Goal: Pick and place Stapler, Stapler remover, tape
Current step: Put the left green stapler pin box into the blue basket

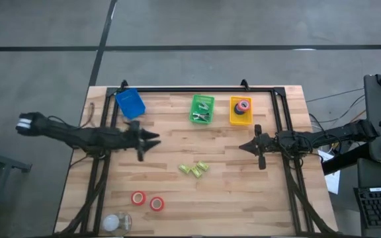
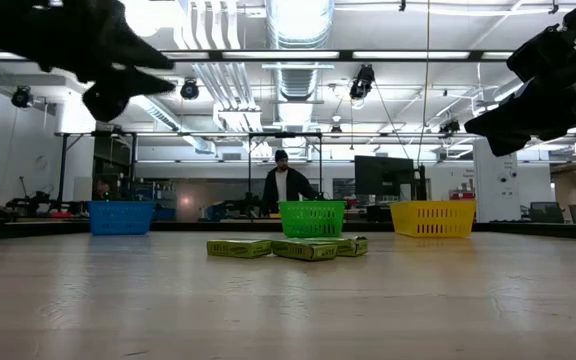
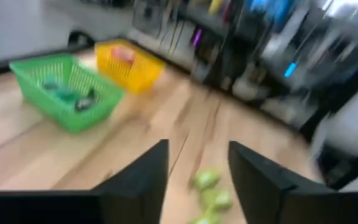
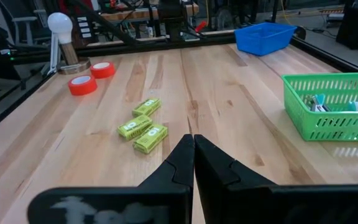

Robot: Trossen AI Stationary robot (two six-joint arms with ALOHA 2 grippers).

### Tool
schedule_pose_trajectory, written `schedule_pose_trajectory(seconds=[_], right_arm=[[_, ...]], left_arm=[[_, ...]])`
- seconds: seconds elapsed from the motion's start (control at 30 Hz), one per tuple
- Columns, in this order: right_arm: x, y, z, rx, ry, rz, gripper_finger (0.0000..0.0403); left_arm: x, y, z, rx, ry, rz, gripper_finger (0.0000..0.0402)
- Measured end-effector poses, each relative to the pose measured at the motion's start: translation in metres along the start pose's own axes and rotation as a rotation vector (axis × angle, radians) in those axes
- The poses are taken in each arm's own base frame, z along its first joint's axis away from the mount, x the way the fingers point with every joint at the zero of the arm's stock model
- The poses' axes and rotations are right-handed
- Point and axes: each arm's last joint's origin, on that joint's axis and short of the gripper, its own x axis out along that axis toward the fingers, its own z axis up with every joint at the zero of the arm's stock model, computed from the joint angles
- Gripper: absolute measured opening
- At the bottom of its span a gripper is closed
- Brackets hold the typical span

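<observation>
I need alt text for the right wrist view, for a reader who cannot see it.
The right claw, shut and empty, hangs above a wooden table. Ahead lie three yellow-green boxes and two red tape rolls; a green basket stands at the right and a blue basket farther off.

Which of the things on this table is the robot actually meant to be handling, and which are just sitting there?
Part of the job:
two red tape rolls on the table
tape rolls in the yellow basket
green basket with small tools
blue basket
yellow-green boxes

Probably lying about:
white bulb-shaped object
</observation>
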Motion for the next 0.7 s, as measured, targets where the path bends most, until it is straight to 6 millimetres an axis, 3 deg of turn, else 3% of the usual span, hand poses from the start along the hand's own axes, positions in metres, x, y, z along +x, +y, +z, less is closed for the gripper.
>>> schedule_pose_trajectory(seconds=[0.2,0.33,0.7], right_arm=[[0.000,0.000,0.000,0.000,-0.001,0.000,0.0009],[0.000,0.000,0.000,0.000,-0.001,0.001,0.0009],[0.000,0.000,0.000,0.000,-0.001,0.001,0.0009]], left_arm=[[0.037,-0.024,0.009,0.153,0.206,0.007,0.0220],[0.059,-0.031,0.004,0.262,0.361,0.051,0.0221],[0.099,-0.052,0.001,0.399,0.488,0.011,0.0220]])
